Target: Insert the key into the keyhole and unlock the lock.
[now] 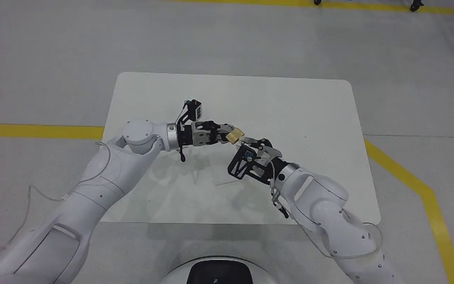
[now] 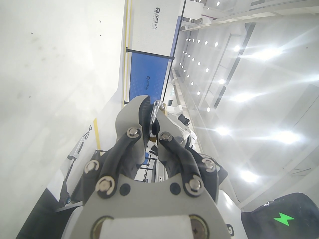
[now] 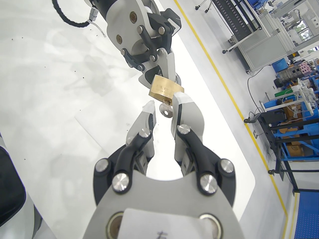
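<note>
Key (image 3: 166,109), seated in the brass lock (image 3: 165,88), sits between the parted fingers of your right pincer (image 3: 164,103), not clamped; left pincer (image 2: 152,116) grips the lock's shackle (image 2: 155,108) above the bench (image 3: 49,75). Insertion looks done; the turn is left to do

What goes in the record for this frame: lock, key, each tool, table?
lock: brass, held in the air above the table
key: blade in the keyhole, head sticking out
left tool: shut on the lock at its shackle end
right tool: open, one finger on either side of the key head
shackle open or closed: cannot tell
</note>
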